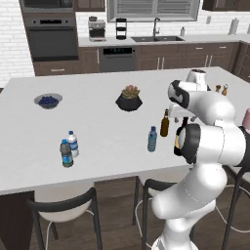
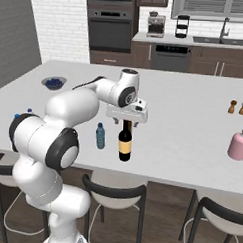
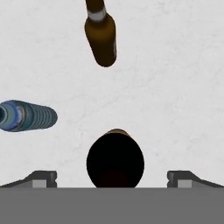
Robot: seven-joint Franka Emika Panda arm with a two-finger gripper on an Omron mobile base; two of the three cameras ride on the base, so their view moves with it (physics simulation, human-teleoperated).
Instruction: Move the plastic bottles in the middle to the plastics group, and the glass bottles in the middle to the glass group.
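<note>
The gripper (image 2: 126,121) hangs right above the labelled black bottle (image 2: 125,141), with the jaws wide apart and the bottle's neck loose between them; in the hand view the dark top of this bottle (image 3: 115,158) sits centred between the two fingertips (image 3: 42,177). The bottle stands upright on the white island counter (image 2: 192,141), near its front edge. It looks like glass: stiff, smooth, probably slippery and rather heavy for its size, and it could break if it tips over. I think the best place to hold it is the narrow dark neck or just below the shoulder, with the fingers on both sides. In the hand view the plain brown bottle (image 3: 101,36) stands at 12 o'clock from it, and the light-blue water bottle (image 3: 27,116), ribbed and translucent, at 10 o'clock; that one should be light and a little soft. The pink glass vessel (image 2: 238,144) stands well apart, toward the right edge of the right base view.
</note>
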